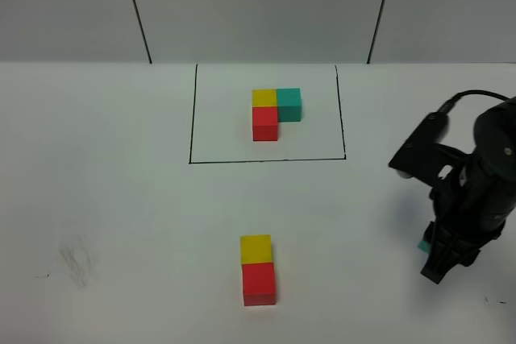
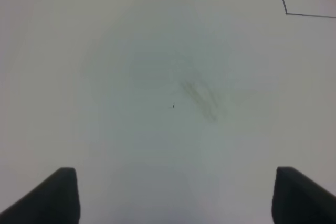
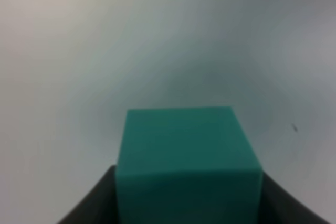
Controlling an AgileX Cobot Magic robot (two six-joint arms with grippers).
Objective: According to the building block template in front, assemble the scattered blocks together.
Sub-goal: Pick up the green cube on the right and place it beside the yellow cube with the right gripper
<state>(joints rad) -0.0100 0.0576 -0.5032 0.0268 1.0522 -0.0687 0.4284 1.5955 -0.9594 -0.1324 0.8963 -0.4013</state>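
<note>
We are seeing a white tabletop point(image 1: 121, 199) that is looking smooth and matt, and it is carrying a faint grey scuff point(image 1: 76, 263) at the lower left of the high view. The yellow cube point(image 1: 256, 248) and red cube point(image 1: 259, 283) at lower centre are showing plain, dull faces without shine; we are not managing to tell their material. The teal cube point(image 3: 186, 161) is looking equally matt in the blurred close view. The building block template point(image 1: 276, 113) at upper centre is showing the same finish. The right gripper point(image 1: 439, 267) is appearing as black, faintly sheened plastic.
</note>
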